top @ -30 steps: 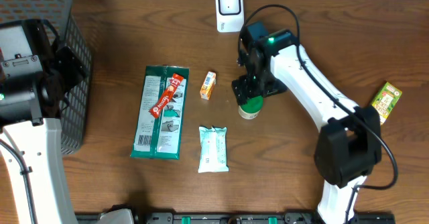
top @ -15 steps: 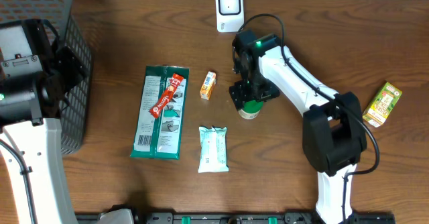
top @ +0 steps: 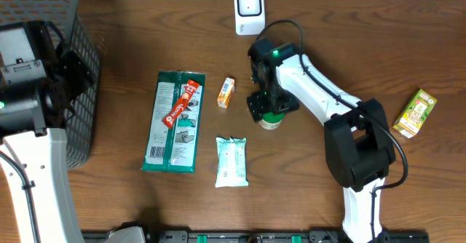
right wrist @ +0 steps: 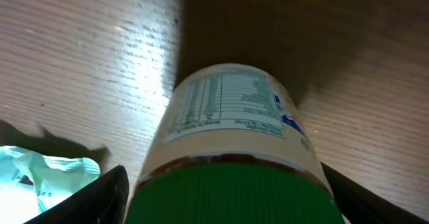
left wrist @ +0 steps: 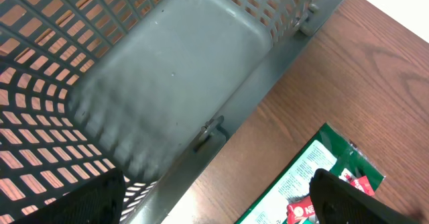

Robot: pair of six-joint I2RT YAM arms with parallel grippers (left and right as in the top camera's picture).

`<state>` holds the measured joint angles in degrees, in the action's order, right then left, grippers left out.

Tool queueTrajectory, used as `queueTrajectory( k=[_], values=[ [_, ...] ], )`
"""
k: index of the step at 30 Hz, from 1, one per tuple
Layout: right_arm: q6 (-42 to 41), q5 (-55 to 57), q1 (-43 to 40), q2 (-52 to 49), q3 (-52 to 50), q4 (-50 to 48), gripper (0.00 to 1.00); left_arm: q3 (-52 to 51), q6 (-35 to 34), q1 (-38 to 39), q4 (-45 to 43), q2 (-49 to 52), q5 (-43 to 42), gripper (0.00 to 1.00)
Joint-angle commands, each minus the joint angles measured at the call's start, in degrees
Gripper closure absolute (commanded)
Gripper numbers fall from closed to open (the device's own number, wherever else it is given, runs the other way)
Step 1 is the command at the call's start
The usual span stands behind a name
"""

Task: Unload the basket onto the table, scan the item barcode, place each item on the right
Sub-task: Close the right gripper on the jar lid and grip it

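Overhead: the right gripper straddles the green-lidded jar near the worktop's middle, before the scanner, likely to lift it. Left wrist: the left gripper hangs wide and empty by the basket. Right wrist: the fingers flank the lid; whether they touch it is unclear.

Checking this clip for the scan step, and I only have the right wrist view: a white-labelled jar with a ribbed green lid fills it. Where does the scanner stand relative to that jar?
Observer: In the overhead view, a white box-shaped scanner stands at the far edge of the wooden table, beyond the jar and apart from it.
Operator: Anything lying close to the jar?
Observer: A small orange box lies on the jar's left, not touching it.
Operator: And the other arm?
Observer: The left gripper is open and empty, next to the grey mesh basket at the table's left end.
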<state>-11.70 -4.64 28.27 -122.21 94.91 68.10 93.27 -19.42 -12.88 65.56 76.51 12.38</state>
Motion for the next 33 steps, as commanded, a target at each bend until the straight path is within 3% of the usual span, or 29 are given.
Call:
queueTrajectory(
  k=[1,33],
  values=[
    [-1.14,0.31,0.55,-0.28,-0.98,-0.37,0.22,0.37,0.5,-0.22,0.0,0.22,0.72,0.12],
    [-7.56,2.84,1.07,-0.28,-1.55,-2.14,0.28,0.37,0.5,-0.22,0.0,0.22,0.72,0.12]
  ],
)
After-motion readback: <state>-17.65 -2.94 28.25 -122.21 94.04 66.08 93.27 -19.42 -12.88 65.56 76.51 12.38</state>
